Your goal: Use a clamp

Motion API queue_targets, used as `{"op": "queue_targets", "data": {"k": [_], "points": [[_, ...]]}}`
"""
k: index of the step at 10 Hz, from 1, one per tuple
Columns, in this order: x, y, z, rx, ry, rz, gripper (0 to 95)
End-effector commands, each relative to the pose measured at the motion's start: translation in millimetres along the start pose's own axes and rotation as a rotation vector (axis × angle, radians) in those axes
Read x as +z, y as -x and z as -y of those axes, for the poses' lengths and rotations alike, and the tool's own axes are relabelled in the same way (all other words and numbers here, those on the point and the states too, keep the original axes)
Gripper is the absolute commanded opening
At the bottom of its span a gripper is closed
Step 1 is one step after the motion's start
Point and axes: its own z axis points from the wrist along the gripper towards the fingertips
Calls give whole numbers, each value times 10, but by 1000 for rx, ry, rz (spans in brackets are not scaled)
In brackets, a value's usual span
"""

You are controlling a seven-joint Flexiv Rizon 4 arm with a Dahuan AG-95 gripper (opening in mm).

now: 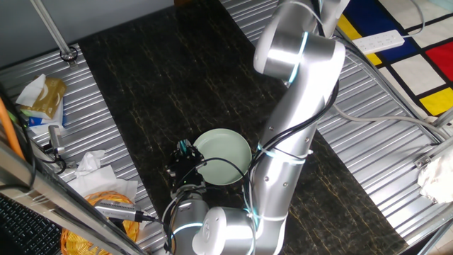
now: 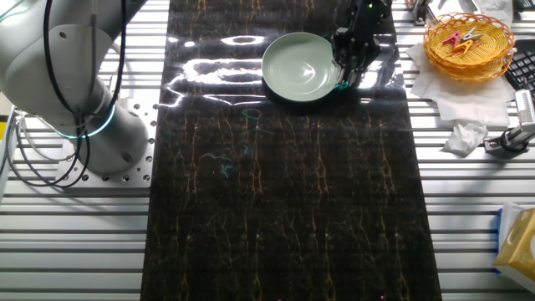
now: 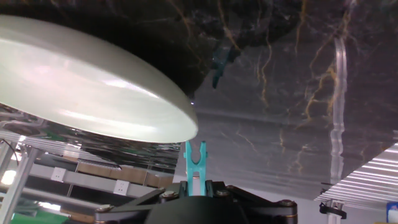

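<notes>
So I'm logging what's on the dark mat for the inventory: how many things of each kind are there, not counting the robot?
Plates: 1, the pale green plate
Clips: 1, the teal clip, held in the gripper by the plate's rim
Total: 2

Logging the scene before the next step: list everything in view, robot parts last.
clamp: one, teal, held at the gripper, prongs by the plate's rim
plate: one, pale green, on the mat
mat: one, black with gold veins, along the table
basket: one, yellow wicker, beside the mat, small clips inside
tissues: crumpled, white, near the basket
power strip: one, white, on the checked floor
arm: one, silver, reaching over the mat
gripper: one, black, at the plate's edge
</notes>
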Motion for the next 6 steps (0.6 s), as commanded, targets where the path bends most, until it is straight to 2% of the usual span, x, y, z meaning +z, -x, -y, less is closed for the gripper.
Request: {"op": "queue_targets", "data": {"k": [1, 6], "points": [[100, 89, 17, -4, 6, -3, 0], [91, 107, 15, -35, 3, -16, 0]]}}
